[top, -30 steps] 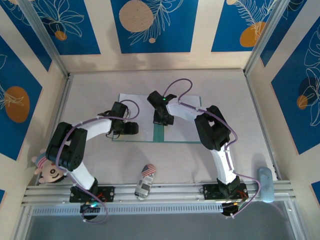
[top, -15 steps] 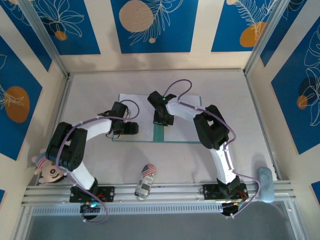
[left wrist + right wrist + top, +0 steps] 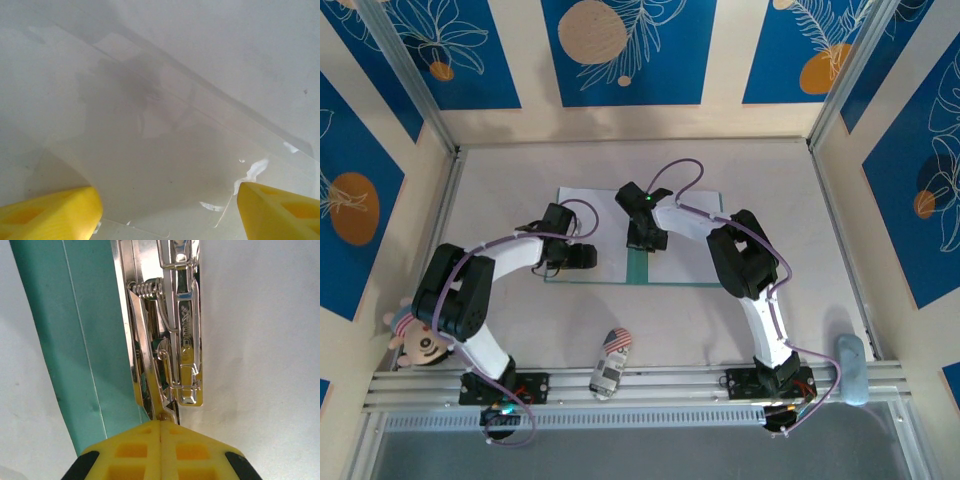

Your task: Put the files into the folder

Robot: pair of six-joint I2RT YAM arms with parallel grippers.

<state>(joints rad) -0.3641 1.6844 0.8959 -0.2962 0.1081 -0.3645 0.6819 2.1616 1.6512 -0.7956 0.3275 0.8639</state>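
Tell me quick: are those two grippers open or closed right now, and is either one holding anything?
Left gripper: open, empty, over a white sheet.
Right gripper: closed, at the metal clip of the folder; whether it grips the clip cannot be told.

Blue floral wall panels enclose a pale grey table.

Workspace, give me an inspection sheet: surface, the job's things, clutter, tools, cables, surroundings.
Surface: pale grey table, flat.
Job's things: green folder lying open; white papers on both leaves; metal clip beside its crease.
Clutter: toy car, doll and pale blue item at the near edge.
Tools: left tool open over a paper; right tool shut, tip at the metal clip.
Cables: purple cables looped along both arms.
Surroundings: blue-and-cream patterned walls; metal rail in front.
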